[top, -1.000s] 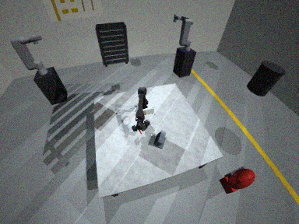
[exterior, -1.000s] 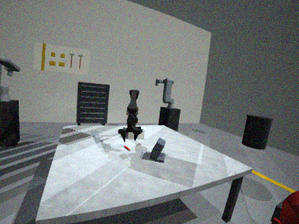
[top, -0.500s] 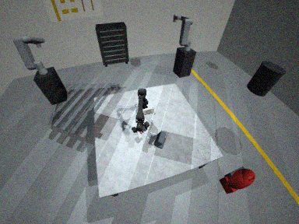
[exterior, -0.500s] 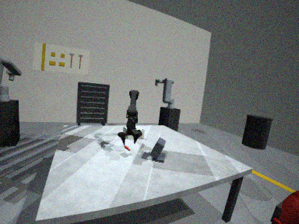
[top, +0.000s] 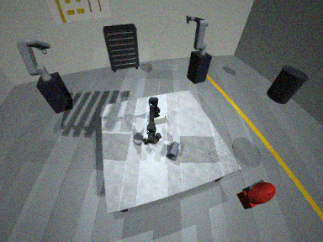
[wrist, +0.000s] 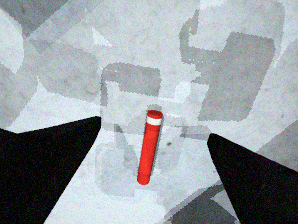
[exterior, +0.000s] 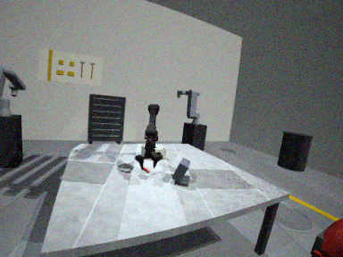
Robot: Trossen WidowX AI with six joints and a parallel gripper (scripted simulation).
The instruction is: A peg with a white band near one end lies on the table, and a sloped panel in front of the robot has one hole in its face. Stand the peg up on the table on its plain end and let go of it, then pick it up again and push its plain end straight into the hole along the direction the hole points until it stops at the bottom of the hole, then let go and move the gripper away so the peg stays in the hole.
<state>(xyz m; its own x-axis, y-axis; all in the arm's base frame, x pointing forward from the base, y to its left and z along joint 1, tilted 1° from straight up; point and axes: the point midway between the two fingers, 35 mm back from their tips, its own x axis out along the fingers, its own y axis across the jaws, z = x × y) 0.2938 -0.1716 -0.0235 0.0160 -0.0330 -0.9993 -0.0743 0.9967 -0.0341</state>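
End effector [wrist: 150, 165] open, straddling flat peg [wrist: 149, 148]

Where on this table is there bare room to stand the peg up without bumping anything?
The widest bare stretch is the near half of the table, in front of the sloped panel. The far-left corner also looks bare. It is crowded mid-table: the open gripper hangs over the lying red peg, with the panel close beside and the arm's base behind.

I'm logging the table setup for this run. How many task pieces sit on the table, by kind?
Red peg: 1
Sloped panel: 1
Total: 2
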